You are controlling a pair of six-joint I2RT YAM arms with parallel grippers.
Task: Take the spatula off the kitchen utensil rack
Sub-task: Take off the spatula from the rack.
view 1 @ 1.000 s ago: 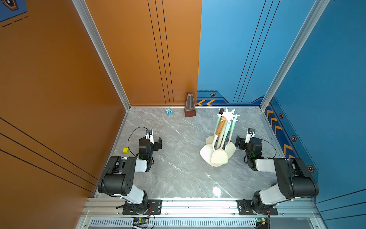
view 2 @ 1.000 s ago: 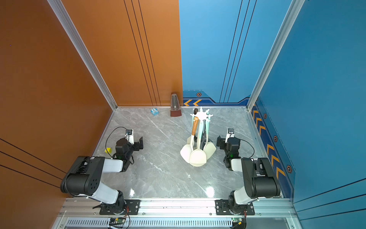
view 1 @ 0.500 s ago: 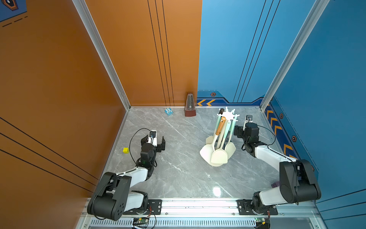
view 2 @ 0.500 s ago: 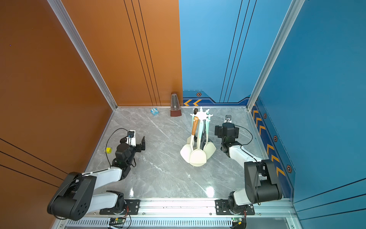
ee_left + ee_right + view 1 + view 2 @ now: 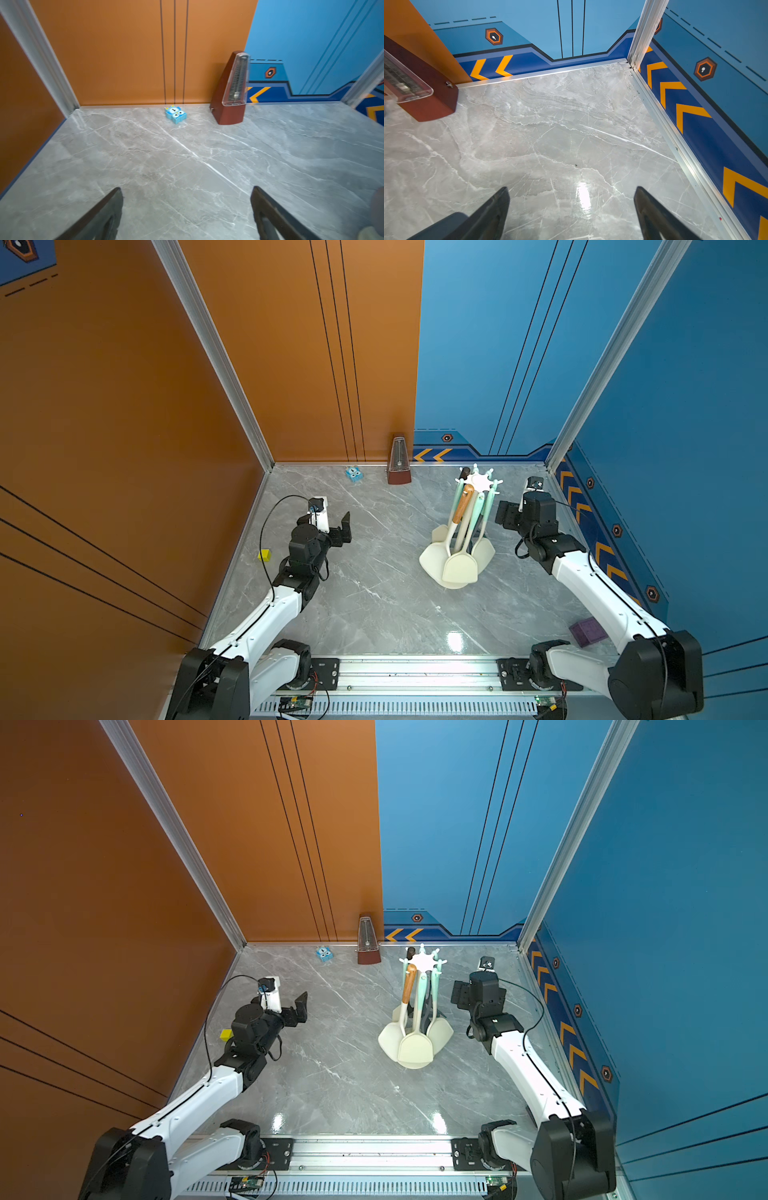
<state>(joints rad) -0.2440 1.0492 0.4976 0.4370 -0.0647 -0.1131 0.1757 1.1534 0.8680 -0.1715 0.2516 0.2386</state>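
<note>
Right gripper (image 5: 503, 515), jaws spread, hangs beside the kitchen utensil rack (image 5: 480, 481), centre-right; snagging utensils (image 5: 482, 549) around the spatula (image 5: 459, 570) could tip that rack.

Left gripper (image 5: 332, 517) advanced; right gripper (image 5: 505, 514) neared the kitchen utensil rack (image 5: 480, 481).

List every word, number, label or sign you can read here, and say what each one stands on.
No words, brands or numbers are clearly legible.
Blue owl toy: dark mark on its white disc, maybe "1", too small to confirm.
Metronome: scale markings behind the clear cover, blurred, unreadable.
Orange chevrons and hexagon badges on the blue wall band: symbols only, no text.
</note>
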